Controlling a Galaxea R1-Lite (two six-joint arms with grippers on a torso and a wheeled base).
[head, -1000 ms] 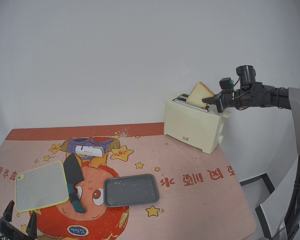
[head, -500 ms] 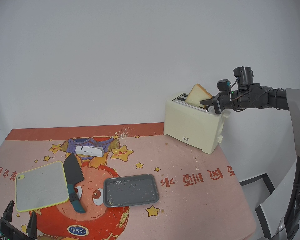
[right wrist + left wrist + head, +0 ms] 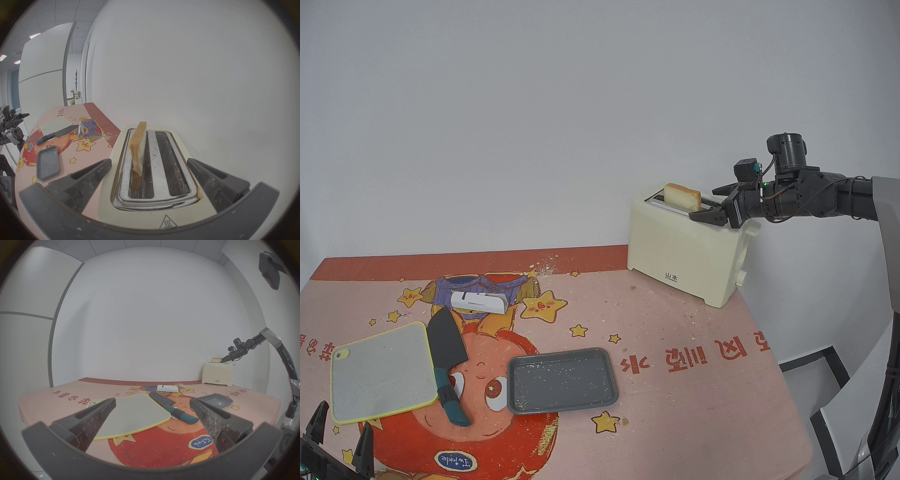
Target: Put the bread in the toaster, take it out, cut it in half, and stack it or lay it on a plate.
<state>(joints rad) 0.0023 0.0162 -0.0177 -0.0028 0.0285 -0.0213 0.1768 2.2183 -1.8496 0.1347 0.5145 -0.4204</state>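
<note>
The pale square bread slice [image 3: 682, 197] has been let go and is sunk in a slot of the cream two-slot toaster [image 3: 684, 250], at 2 o'clock on the worktop [image 3: 675, 387]. The right fingers [image 3: 709, 217] are spread wide, empty; left fingers [image 3: 90, 418] too, at 7 o'clock. Lever's probably next.

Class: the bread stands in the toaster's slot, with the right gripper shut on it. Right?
No: the right gripper is open, clear of the bread, as the right wrist view shows. The bread does stand in the toaster's slot.
</note>
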